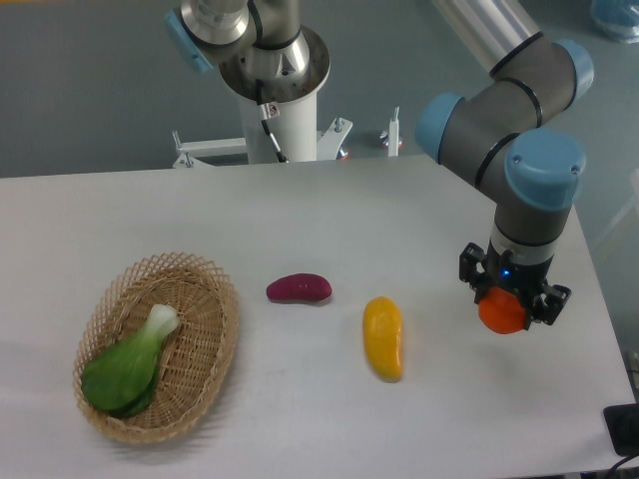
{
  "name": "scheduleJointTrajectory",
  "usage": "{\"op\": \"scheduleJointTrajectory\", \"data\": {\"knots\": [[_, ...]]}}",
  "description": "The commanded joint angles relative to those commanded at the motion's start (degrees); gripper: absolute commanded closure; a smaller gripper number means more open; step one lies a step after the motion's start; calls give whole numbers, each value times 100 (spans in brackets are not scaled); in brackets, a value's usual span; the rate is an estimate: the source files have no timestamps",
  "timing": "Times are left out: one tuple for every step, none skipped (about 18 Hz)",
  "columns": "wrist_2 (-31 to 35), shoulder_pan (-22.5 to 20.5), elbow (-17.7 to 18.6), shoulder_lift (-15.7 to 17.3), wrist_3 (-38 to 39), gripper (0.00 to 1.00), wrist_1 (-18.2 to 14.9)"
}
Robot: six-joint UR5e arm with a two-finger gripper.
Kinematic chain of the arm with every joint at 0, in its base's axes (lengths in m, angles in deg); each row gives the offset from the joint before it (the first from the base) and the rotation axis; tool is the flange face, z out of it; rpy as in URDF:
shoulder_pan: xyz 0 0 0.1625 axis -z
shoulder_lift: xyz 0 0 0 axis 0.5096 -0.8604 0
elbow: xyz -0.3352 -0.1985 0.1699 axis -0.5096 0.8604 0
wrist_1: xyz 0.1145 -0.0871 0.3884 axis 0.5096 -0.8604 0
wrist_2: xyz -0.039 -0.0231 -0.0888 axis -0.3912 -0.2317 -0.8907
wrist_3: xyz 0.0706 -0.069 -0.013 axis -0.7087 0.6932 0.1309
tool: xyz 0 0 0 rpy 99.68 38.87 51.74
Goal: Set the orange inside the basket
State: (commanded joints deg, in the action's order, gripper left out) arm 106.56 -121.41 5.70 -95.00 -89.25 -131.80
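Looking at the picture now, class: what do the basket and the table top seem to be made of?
Basket: woven wicker or similar, light tan and matt, with visible strands and an open lattice rim. Table: smooth white top, probably laminate or painted board; the faint sheen does not settle which.

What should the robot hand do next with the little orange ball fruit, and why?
Probably carry it left toward the oval tan wicker basket. The hand looks closed on the small round orange at the table's right side, while the basket sits far left, holding only a green leafy vegetable.

Bright orange (501, 313), tan woven basket (205, 344), green bok choy (125, 367), yellow fruit (383, 337), purple sweet potato (298, 288).
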Motion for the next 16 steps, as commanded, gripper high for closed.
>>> {"op": "scheduleJointTrajectory", "data": {"knots": [[0, 0, 0, 0, 0, 36, 0], [0, 0, -9, 0, 0, 36, 0], [0, 0, -9, 0, 0, 35, 0], [9, 0, -9, 0, 0, 35, 0], [35, 0, -17, -9, 0, 35, -9], [61, 0, -35, -9, 0, 34, -9], [96, 9, -53, -17, 0, 34, -35], [97, 26, -53, -26, 9, 34, -26], [97, 44, -53, -35, 61, 34, -35], [97, 61, -61, -35, 166, 35, -35], [88, 70, -62, -35, 289, 35, -26], [88, 105, -70, -44, 386, 35, -26], [88, 245, -105, -70, 482, 35, -26], [88, 290, -105, -70, 570, 35, -26], [88, 334, -97, -70, 667, 35, -18], [97, 456, -97, -79, 798, 35, 0]]}}
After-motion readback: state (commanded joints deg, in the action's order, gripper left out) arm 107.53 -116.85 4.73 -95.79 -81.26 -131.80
